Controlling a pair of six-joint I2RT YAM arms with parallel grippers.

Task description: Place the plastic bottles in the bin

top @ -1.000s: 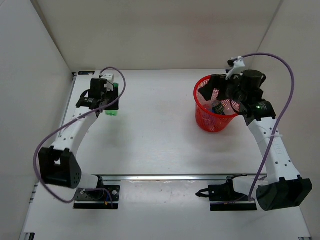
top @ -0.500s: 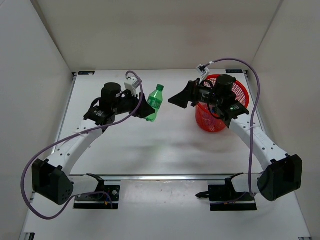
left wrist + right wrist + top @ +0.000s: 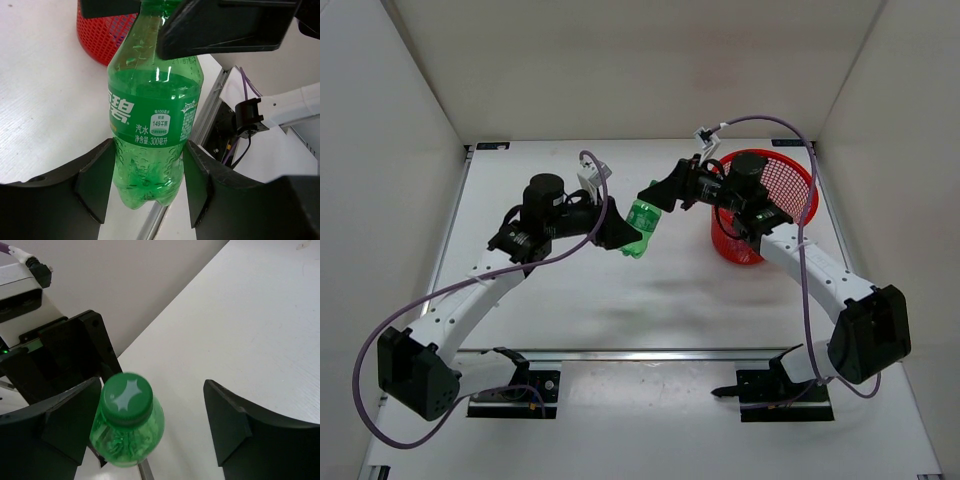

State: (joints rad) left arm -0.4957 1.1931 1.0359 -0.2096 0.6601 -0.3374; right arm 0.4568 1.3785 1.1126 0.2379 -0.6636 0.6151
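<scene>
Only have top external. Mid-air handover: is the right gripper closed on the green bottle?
Observer: No. In the right wrist view the right gripper stands open around the green bottle at its cap: one jaw close beside it, the other well clear.
Operator: Where is the left grip?
Observer: In the left wrist view the left gripper is shut on the bottle's lower body, fingers against both sides just below the label.
Operator: Cap on?
Observer: Yes. The right wrist view shows it in place: green, with a pale star mark on top.
</scene>
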